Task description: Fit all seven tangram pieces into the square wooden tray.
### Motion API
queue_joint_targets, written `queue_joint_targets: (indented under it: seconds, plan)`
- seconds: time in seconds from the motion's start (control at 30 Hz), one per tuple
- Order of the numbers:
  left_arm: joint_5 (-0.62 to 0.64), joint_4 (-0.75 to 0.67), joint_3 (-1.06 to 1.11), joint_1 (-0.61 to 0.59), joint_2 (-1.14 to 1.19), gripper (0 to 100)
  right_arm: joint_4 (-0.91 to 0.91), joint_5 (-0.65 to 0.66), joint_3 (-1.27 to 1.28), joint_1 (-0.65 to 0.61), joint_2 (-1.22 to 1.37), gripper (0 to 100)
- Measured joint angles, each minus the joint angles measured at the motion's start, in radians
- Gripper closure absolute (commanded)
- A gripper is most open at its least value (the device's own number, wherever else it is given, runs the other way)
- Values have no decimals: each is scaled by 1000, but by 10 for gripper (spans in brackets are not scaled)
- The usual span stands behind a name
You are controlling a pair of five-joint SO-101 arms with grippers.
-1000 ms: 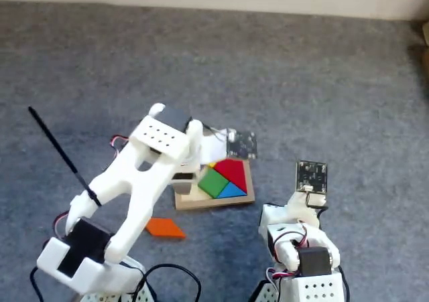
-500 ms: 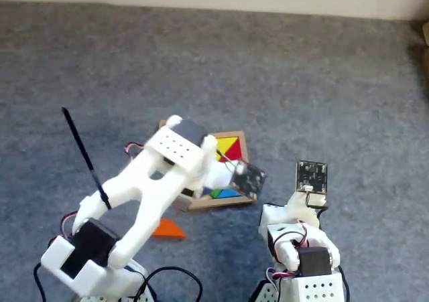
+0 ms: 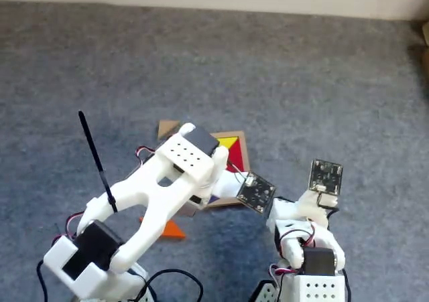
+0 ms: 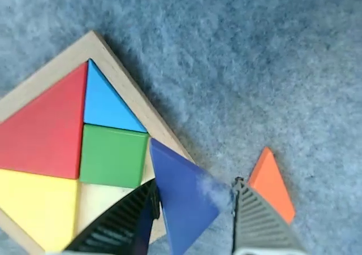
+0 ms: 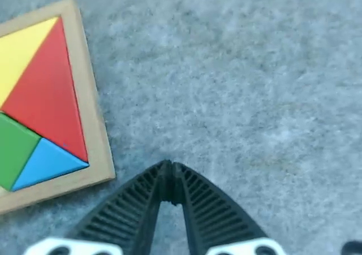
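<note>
Mid-frame from above, the left gripper [image 4: 194, 186] pinches the dark blue triangle [image 4: 178, 210] over the tray [image 4: 124, 88] rim, its bare slot [image 4: 102, 201] just beside.

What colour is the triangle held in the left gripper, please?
The triangle in the left gripper is dark blue, best seen in the left wrist view.

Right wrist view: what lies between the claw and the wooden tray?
Only bare carpet between the right gripper and the wooden tray, in the right wrist view.
</note>
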Motion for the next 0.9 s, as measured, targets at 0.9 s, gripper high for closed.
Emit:
queue_joint_targets:
  seconds: [0.9]
  plan:
    - [0, -164, 81, -98, 0, 791, -8, -3, 0, 5, 0, 982]
